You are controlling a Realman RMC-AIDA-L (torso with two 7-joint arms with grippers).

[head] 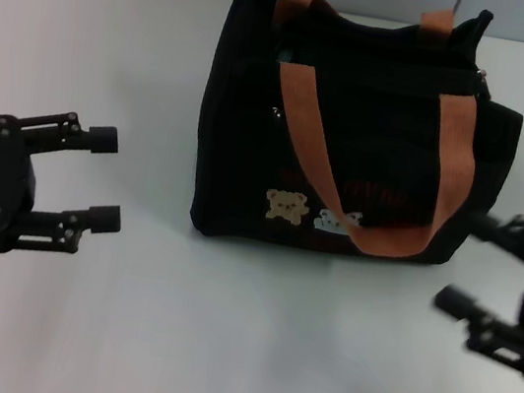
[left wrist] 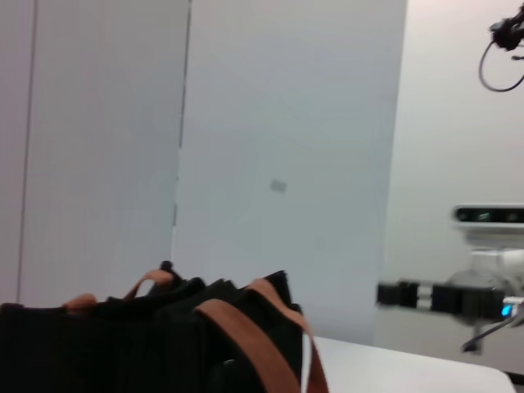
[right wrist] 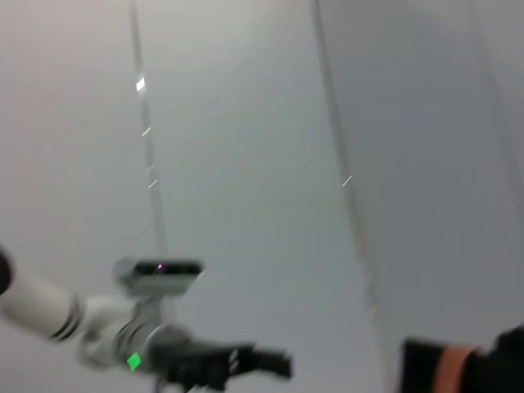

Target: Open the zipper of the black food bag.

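White surface [head: 218, 349] carries the black food bag [head: 352, 131], upright, mid-back, orange handles [head: 302, 133] draped over its front face, bear patch low on front. Left pincer [head: 110, 180] sits on robot's left, well apart from bag, fingers spread, holding nothing. Right pincer [head: 471, 265] low on robot's right, just beside bag's lower corner, fingers apart too, empty; looks blurred so prob in motion, can't confirm. Progress: neither pincer is on the zipper. Zip state unclear. Top edge looks slack w/ a dark gap between the handles, but black on black, can't tell if teeth are parted or closed. Small metal bit [head: 276, 113] at upper left of front may be a pull, too small to say. Wrist views: bag top only, cut off, no zip detail.
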